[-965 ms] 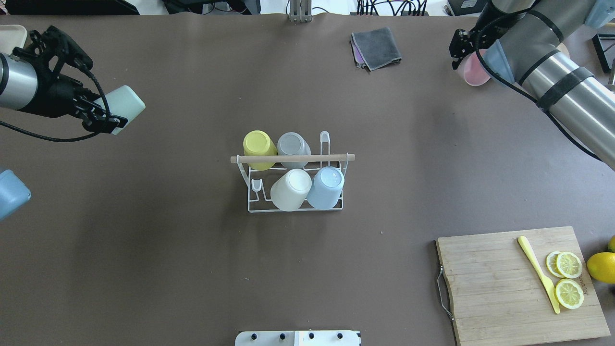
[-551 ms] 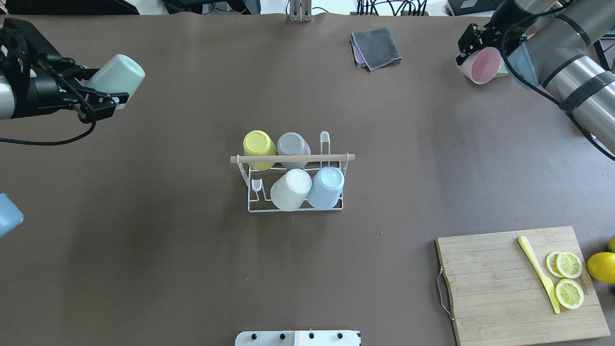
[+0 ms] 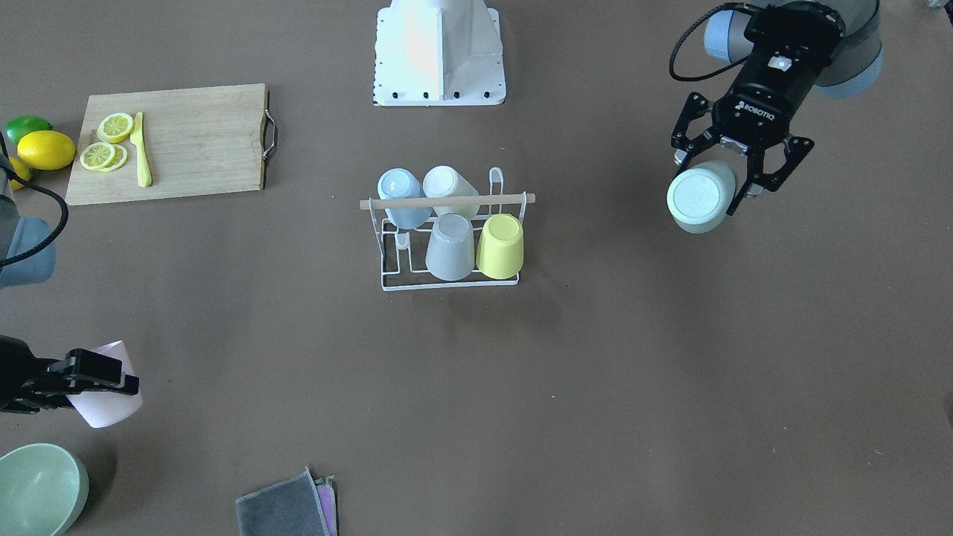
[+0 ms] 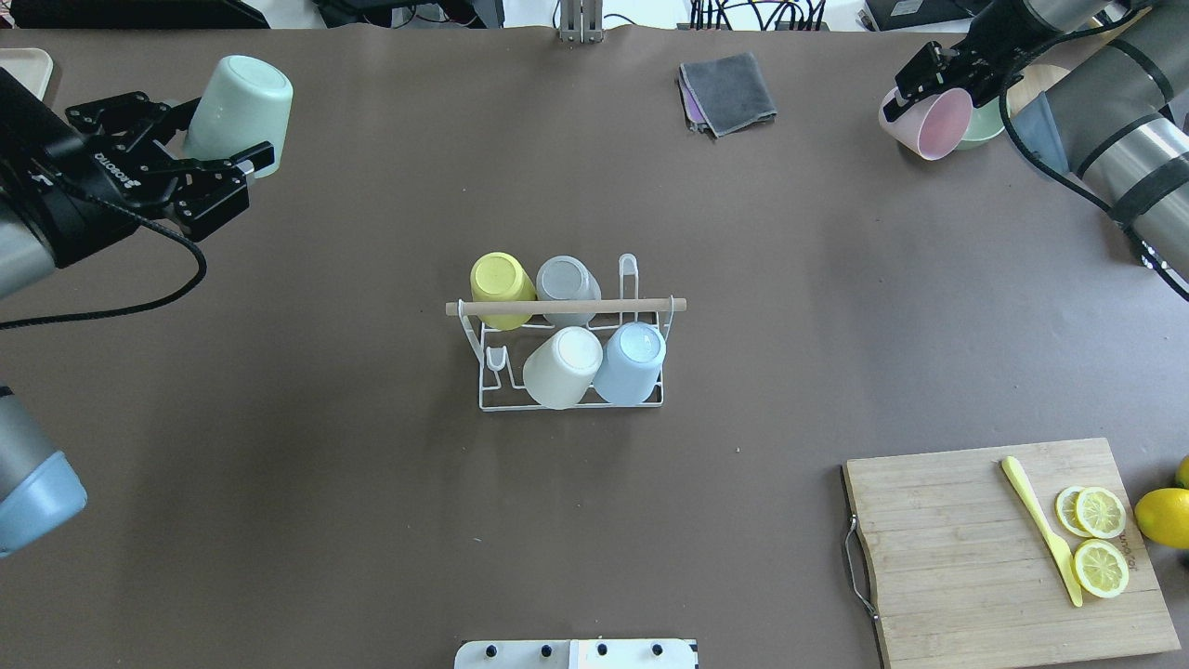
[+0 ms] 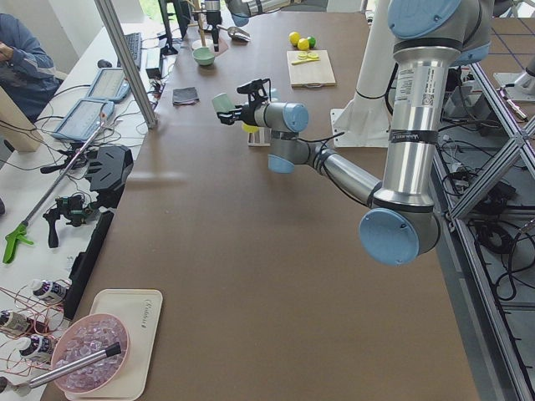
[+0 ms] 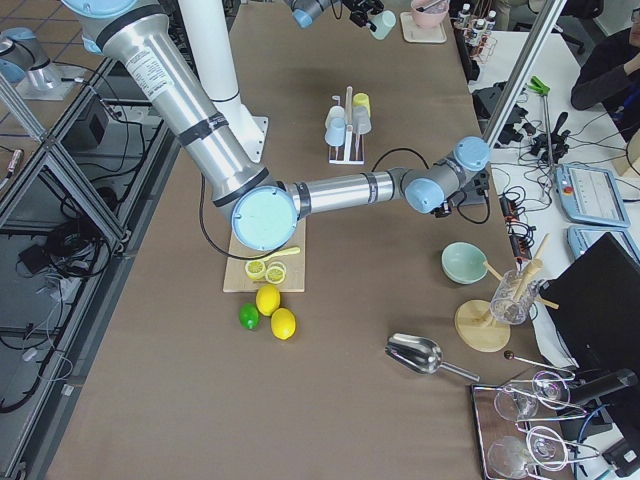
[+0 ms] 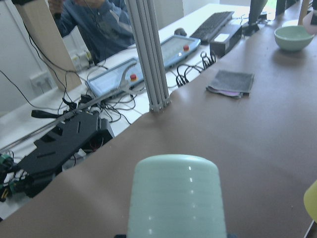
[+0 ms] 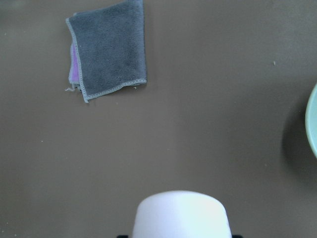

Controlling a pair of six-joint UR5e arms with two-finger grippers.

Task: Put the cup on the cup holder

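Observation:
The white wire cup holder [image 4: 485, 401] stands mid-table with a wooden rod across its top. It carries a yellow, a grey, a white and a pale blue cup upside down. One prong at its back right [image 4: 628, 269] and a low one at the front left [image 4: 496, 360] are bare. My left gripper [image 4: 223, 139] is shut on a pale green cup [image 4: 243, 93] held in the air far left of the holder, its base toward the front-facing camera [image 3: 700, 197]. My right gripper [image 4: 929, 93] is shut on a pink cup [image 4: 934, 125] at the far right corner.
A folded grey cloth [image 4: 727, 90] lies at the back centre-right. A pale green bowl [image 3: 37, 487] sits just beyond the pink cup. A wooden cutting board [image 4: 966, 576] with lemon slices and a yellow knife fills the near right corner, with a lemon [image 4: 1163, 517] beside it.
The left gripper has swung the green cup farther back and turned it, so its base faces away from the robot. The right gripper has shifted slightly with the pink cup and tilted it.

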